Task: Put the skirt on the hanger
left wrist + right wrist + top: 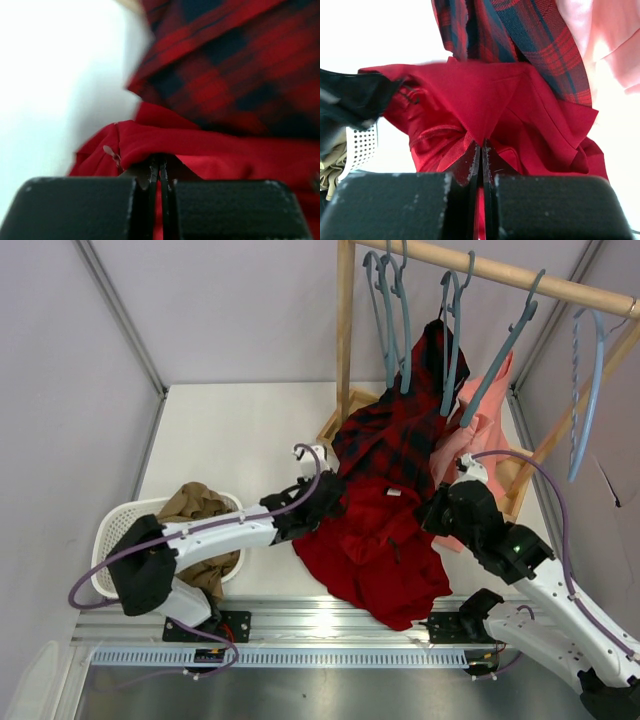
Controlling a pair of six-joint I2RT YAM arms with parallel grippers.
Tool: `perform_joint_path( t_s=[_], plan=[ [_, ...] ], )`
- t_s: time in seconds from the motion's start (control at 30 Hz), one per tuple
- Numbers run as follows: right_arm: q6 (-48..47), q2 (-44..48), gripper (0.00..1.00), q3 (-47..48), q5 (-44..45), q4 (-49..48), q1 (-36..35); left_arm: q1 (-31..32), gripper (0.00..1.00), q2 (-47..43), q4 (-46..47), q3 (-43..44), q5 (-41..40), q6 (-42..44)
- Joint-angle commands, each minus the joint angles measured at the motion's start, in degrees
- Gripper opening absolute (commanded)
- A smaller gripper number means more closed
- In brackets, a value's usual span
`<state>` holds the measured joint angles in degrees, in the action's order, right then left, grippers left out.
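The bright-red skirt [380, 550] hangs between my two grippers above the table's near middle, its lower part drooping over the front rail. My left gripper [325, 498] is shut on the skirt's left upper edge [150, 142]. My right gripper [437, 508] is shut on its right upper edge [480, 107]. Several grey-blue hangers hang on the wooden rail; one bare hanger [500, 350] slants down at the right of the plaid garment. The left arm shows dark at the left of the right wrist view [350, 97].
A red-and-black plaid garment [400, 430] hangs on a hanger just behind the skirt, a pink garment [480, 425] beside it. A paler blue twisted hanger [590, 390] hangs far right. A white basket [120, 530] with a tan-brown garment [200, 505] stands at left. The wooden rack post [345, 340] rises behind.
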<state>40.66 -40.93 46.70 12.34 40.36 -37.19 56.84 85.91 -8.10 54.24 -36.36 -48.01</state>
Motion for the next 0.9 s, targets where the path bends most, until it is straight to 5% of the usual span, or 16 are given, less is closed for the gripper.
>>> perform_joint_path(
  t_s=[0.0, 0.3, 0.73, 0.87],
  plan=[
    [-1.5, 0.1, 0.0, -1.0, -0.4, -2.7, 0.5, -1.6, 0.0, -5.1, -8.6, 8.8, 12.1, -2.2],
    [-9.3, 3.1, 0.0, -1.6, -2.1, -6.1, 0.7, -3.4, 0.0, -8.8, -14.9, 11.7, 35.4, -6.0],
    [-10.3, 2.9, 0.0, -2.0, -2.9, -1.0, 0.9, -10.6, 0.0, -20.6, -16.3, 1.4, 50.9, -7.2],
    [-11.7, 3.0, 0.2, -0.3, -6.2, -1.2, 0.9, -12.2, 0.0, -21.4, -17.4, -1.1, 51.8, -5.8]
  ],
)
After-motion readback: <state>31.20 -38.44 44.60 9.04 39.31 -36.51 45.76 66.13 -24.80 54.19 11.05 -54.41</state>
